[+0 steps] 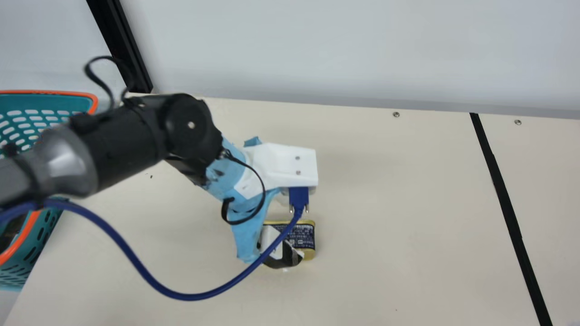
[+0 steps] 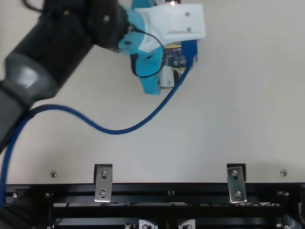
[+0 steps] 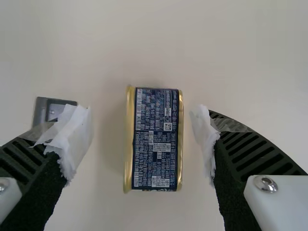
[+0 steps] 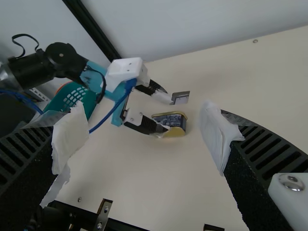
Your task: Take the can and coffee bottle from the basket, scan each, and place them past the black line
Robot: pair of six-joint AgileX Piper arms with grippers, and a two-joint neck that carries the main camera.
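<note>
On the bench (image 1: 385, 253), between the jaws of my left gripper (image 1: 283, 259), lies the can (image 3: 158, 139). It rests on its side, with its dark blue printed label facing the left wrist camera and a gold rim along each long edge. The left jaws are set wide, one at each long side of the can; in the left wrist view a gap separates each padded tip from the metal. White padding (image 3: 72, 139) covers the tips. Near one of them sits a flat grey device (image 3: 43, 115), apart from the can and partly hidden by that tip.

My right gripper (image 4: 139, 130) has its jaws set wide, with nothing between them; its tips also carry white padding.

In the main view, the teal basket (image 1: 47, 103) with an orange rim stands at the left end of the bench, partly behind my left arm (image 1: 122, 140). The black line (image 1: 500, 185) crosses the bench at the right, well apart from the can, which lies on the basket side of it. A blue cable (image 1: 136, 267) hangs in a curve from a white housing (image 1: 285, 165) on the left arm.
</note>
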